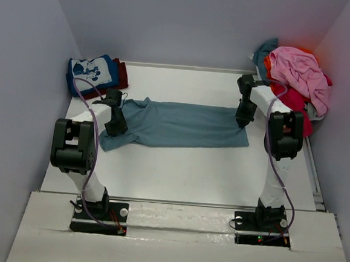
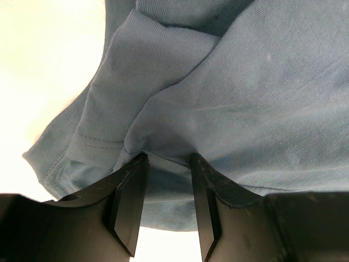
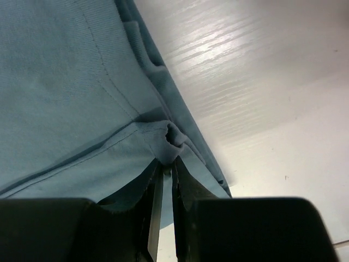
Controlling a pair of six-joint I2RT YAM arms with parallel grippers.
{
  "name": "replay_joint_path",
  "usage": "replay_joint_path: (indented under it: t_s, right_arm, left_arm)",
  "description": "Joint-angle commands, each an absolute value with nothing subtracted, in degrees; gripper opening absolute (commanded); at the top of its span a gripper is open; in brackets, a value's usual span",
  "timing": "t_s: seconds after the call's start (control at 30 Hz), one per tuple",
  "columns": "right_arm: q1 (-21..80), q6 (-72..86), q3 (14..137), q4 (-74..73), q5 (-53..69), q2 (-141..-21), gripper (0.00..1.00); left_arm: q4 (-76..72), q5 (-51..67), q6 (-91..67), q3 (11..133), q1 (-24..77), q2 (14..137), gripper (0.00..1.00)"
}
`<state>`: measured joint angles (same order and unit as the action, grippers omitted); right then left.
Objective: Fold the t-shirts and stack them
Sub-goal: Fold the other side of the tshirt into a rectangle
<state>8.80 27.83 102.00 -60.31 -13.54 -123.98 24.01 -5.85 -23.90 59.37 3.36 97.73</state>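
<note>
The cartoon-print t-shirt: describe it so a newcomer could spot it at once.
Look at the white table, far left corner. Folded there, the cartoon-print t-shirt lies on top of a dark red t-shirt. It alone is blue with white cartoon figures; the slate-blue t-shirt spread mid-table is plain.

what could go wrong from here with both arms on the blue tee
The right fingers pinch only a small nub at the hem of the slate-blue t-shirt, so it may slip out when lifted. The left fingers stand apart around bunched cloth; that hold might be loose, leaving the fold lopsided. The right arm sits close to the pile of tees and could drag one along.
</note>
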Motion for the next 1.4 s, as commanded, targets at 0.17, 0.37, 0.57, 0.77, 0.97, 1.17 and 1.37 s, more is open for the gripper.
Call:
replay_joint_path:
  t_s: [0.17, 0.37, 0.57, 0.77, 0.97, 1.17, 1.37]
  right_arm:
    - [5.9, 27.7, 107.0, -62.6, -16.5, -123.6, 0.2]
    - [5.9, 26.9, 108.1, -62.8, -14.2, -124.3, 0.4]
    - [5.9, 26.3, 107.4, -62.3, -12.6, -122.8, 0.53]
    - [5.9, 25.5, 106.2, -61.8, -9.2, -121.1, 0.53]
    - [8.8, 23.9, 107.1, -61.8, -6.3, -120.3, 0.52]
    - [9.4, 23.6, 105.9, -61.6, -5.1, -120.8, 0.51]
    - [9.9, 22.9, 104.2, -60.6, -3.8, -120.6, 0.5]
  left_arm:
    - [27.4, -7.1, -22.8, 58.4, 2.8, 96.1, 0.51]
    - [27.4, -6.9, -22.6, 58.6, 2.8, 96.1, 0.5]
    - [26.6, -6.3, -22.5, 58.5, 2.8, 95.0, 0.51]
    - [27.1, -12.3, -22.9, 62.5, 6.1, 89.3, 0.52]
    - [31.8, -14.0, -21.9, 73.3, 12.0, 93.2, 0.58]
    - [32.7, -13.6, -23.0, 77.8, 14.3, 99.4, 0.59]
    - [31.6, -7.7, -25.3, 78.0, 14.3, 106.7, 0.58]
